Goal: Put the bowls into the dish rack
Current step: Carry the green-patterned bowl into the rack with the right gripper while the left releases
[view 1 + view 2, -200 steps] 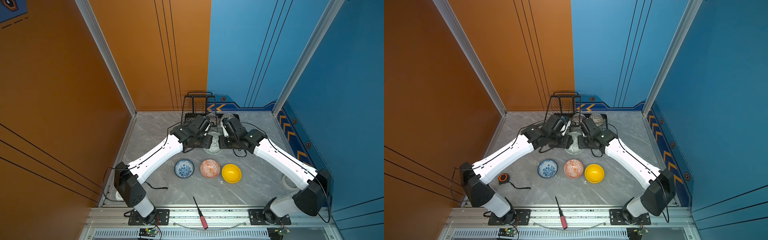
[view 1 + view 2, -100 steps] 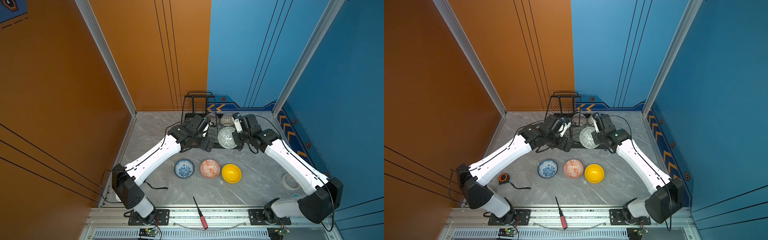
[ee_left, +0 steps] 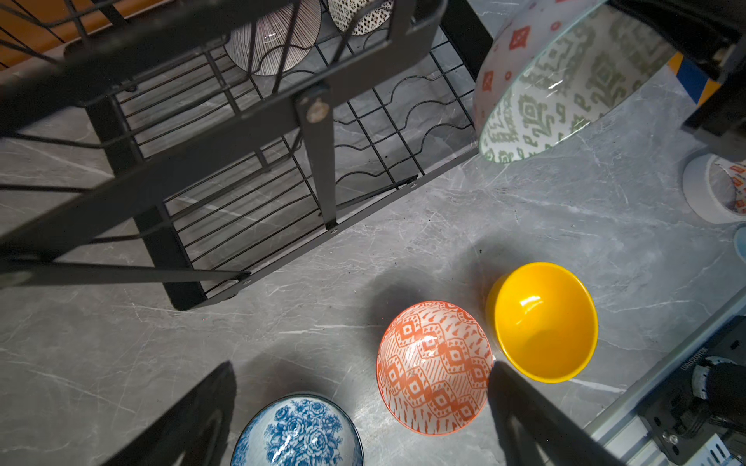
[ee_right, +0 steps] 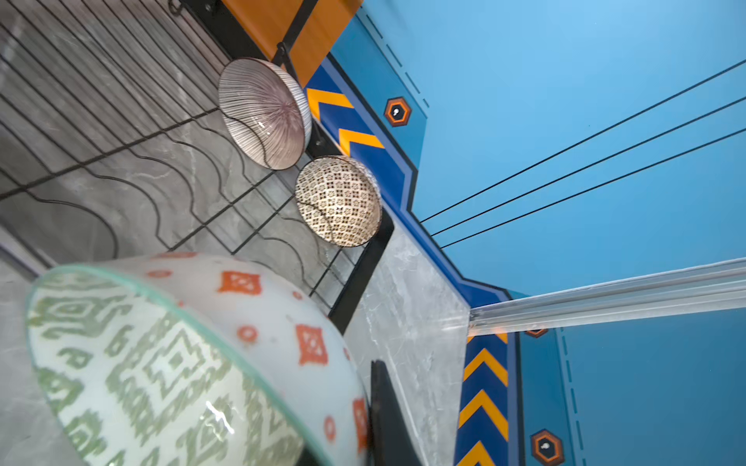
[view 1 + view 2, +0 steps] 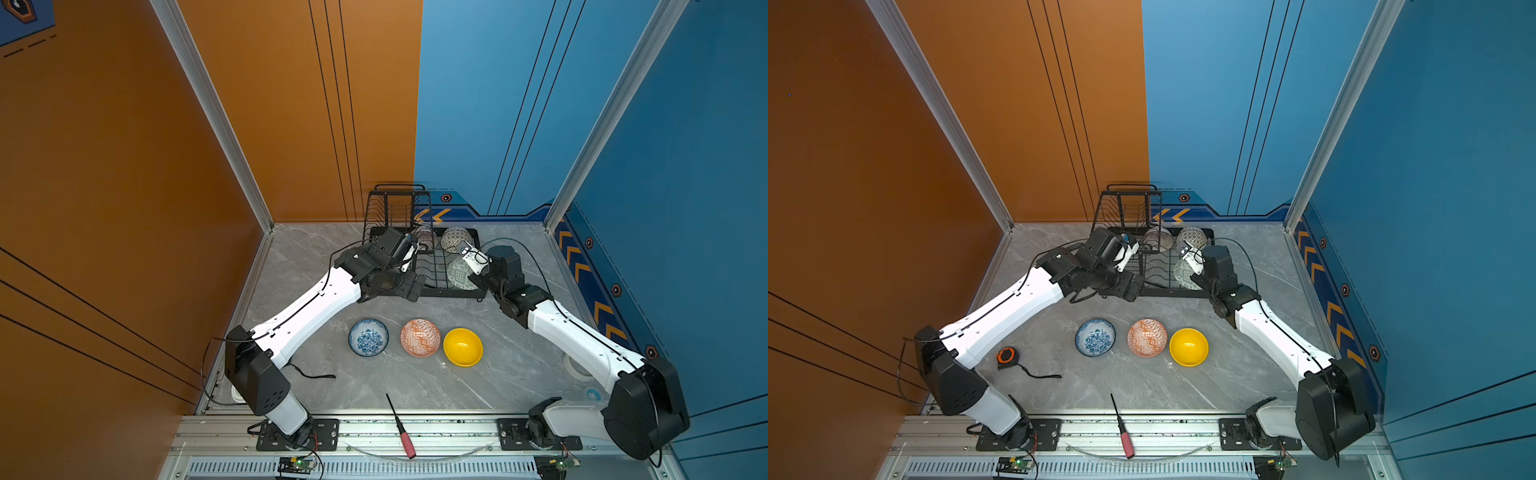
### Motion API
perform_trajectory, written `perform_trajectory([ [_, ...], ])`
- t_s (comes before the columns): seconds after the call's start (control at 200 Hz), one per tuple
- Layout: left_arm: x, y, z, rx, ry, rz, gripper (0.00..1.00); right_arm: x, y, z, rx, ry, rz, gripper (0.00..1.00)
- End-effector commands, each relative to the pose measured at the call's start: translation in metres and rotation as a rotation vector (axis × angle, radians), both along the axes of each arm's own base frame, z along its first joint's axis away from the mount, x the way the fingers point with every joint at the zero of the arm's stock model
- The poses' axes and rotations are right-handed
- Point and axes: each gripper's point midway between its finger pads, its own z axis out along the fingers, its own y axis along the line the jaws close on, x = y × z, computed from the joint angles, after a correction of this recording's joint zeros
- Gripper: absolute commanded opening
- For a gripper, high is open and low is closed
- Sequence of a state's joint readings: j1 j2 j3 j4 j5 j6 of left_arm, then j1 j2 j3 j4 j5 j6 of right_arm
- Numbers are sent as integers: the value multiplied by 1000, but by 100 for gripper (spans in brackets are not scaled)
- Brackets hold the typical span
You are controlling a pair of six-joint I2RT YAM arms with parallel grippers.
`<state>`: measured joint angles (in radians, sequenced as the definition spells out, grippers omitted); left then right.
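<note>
The black wire dish rack [image 5: 432,291] stands at the back of the table. A pink striped bowl [image 5: 427,239] and a dotted bowl [image 5: 456,239] lean on edge at its far end. My right gripper [image 5: 473,277] is shut on the rim of a green-white bowl [image 5: 459,272], held on edge over the rack's near right part; one finger [image 4: 381,403] lies against its outside. My left gripper [image 5: 409,286] hangs open and empty at the rack's front left corner. The blue floral [image 5: 368,336], orange [image 5: 420,337] and yellow [image 5: 463,347] bowls sit in a row on the table.
A red-handled screwdriver [image 5: 401,428] lies at the front edge. An orange tape measure [image 5: 1007,357] sits beside the left arm's base. A roll of tape [image 3: 710,189] rests near the right wall. The rack's raised basket [image 5: 395,208] stands behind the left gripper.
Both grippers met at the green-white bowl a second ago. The left gripper opened and drew back; the right gripper carried the bowl right, over the rack.
</note>
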<state>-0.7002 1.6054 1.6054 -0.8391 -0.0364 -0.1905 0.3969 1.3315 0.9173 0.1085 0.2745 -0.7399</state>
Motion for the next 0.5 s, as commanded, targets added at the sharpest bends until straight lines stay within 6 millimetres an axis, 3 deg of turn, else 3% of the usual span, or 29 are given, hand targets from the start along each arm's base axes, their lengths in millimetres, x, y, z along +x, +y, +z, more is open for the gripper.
perform_trajectory([
  [0.0,6,3,3,12,-2,-10,98,22,-2,58,-83,-311,16,0],
  [0.255,7,5,4,18,-8,-16,98,42,13,52,-270,-449,52,0],
  [0.496,8,4,5,10,-11,-14,98,59,25,38,-389,-477,59,0],
])
